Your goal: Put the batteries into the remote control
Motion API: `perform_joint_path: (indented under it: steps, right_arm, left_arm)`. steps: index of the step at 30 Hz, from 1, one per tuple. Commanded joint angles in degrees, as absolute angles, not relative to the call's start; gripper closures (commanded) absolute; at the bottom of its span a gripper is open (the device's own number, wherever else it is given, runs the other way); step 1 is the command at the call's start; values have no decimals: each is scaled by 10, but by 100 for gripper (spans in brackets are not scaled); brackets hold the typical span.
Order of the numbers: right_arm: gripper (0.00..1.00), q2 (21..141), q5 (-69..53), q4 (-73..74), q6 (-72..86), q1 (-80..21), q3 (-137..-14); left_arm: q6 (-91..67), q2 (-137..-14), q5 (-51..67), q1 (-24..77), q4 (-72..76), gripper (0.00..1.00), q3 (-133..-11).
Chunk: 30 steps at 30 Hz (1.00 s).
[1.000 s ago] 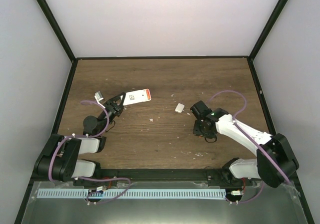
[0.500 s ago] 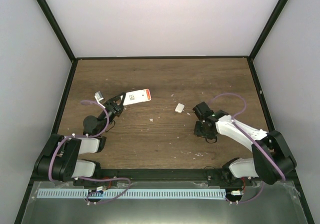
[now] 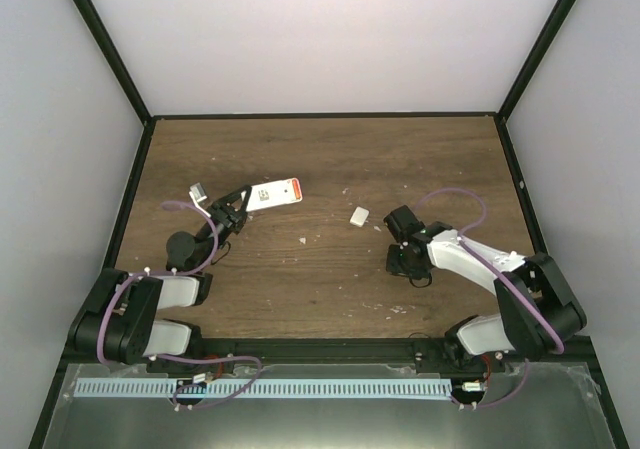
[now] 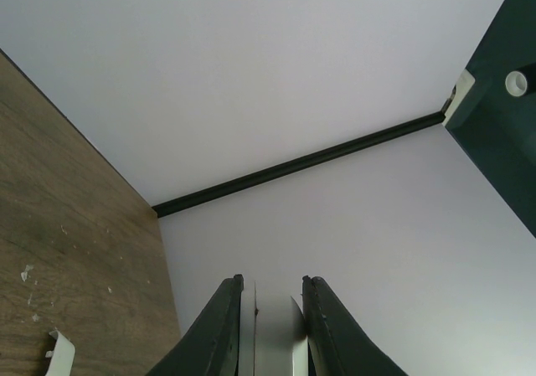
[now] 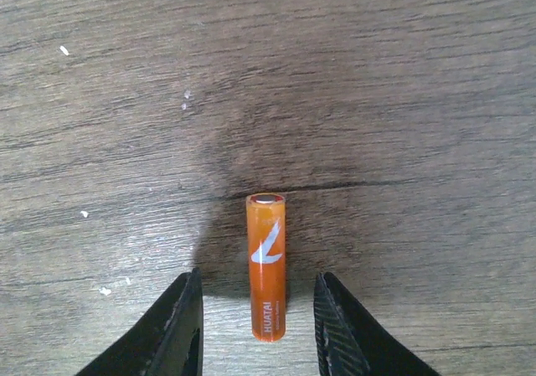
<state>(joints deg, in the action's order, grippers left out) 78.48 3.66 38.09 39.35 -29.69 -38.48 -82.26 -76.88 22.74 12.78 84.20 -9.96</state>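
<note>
Because one battery (image 5: pixel 266 267) lies flat on the counter (image 3: pixel 320 289), right of the middle and toward the near edge, the right jaws hang released on either side of it, apparently lined up to pinch it. Farther in, a small white square piece (image 3: pixel 360 215) lies mid-counter. Toward the left edge, the left jaws are clenched on one end of the remote control (image 3: pixel 273 195), seemingly steadying it for loading. A second battery shows, already in the remote control.

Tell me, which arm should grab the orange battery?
The right one. Its open claw sits on either side of the battery. The left claw is busy, shut on the remote control.
</note>
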Motion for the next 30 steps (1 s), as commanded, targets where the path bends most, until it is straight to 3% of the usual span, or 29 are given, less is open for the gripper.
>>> perform_joint_path:
  steps: [1, 11, 21, 30]
  right_arm:
    - [71, 785, 39, 377, 385, -292, -381]
    - [80, 791, 38, 383, 384, -293, -376]
    - [95, 790, 37, 385, 381, -293, -380]
    - [99, 793, 37, 407, 368, -294, -424]
  left_arm:
    - [-818, -766, 224, 126, 860, 100, -109]
    - [-818, -768, 222, 126, 862, 100, -107]
    - [-819, -770, 223, 126, 868, 100, -104]
    - [-828, -783, 219, 127, 893, 100, -95]
